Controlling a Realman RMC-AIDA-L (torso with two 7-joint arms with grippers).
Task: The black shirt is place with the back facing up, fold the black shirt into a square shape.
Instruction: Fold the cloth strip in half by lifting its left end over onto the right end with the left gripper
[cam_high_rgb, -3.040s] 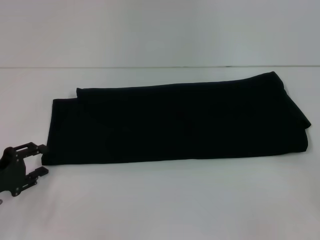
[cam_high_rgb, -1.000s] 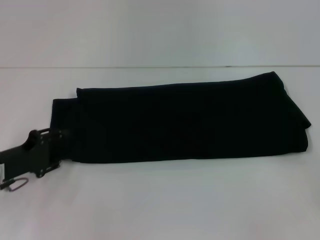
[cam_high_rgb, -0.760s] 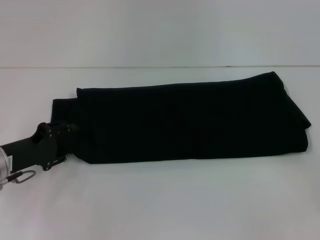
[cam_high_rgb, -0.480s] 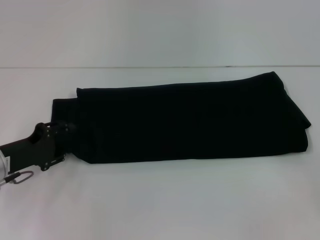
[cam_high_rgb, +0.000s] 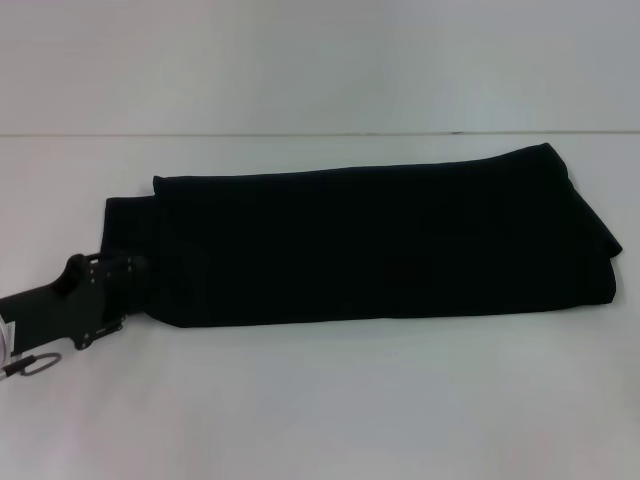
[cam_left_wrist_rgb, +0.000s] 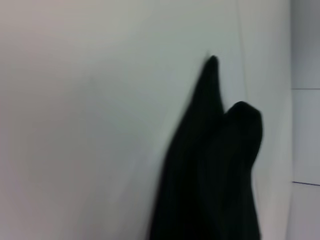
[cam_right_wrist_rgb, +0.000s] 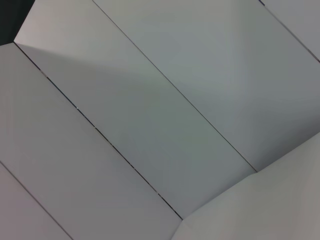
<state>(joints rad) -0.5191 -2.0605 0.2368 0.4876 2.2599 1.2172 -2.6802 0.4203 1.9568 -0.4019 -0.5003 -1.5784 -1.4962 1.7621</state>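
Note:
The black shirt (cam_high_rgb: 380, 245) lies folded into a long band across the white table (cam_high_rgb: 330, 400), running left to right. No lettering shows. My left gripper (cam_high_rgb: 133, 270) is at the band's near left corner and is part open there. That corner is drawn in from where it lay flat on the table. In the left wrist view the black shirt (cam_left_wrist_rgb: 215, 170) stretches away from the camera in two dark folds. My right gripper is out of view; its wrist view shows only pale panels.
The table's far edge meets a pale wall (cam_high_rgb: 320, 60) behind the shirt. A small metal ring (cam_high_rgb: 35, 365) hangs under my left arm. Bare white table lies in front of the shirt.
My left gripper came in from the left, open, onto the shirt's near left corner. It pushed a little to the right, then eased back left. The corner no longer lies flat.

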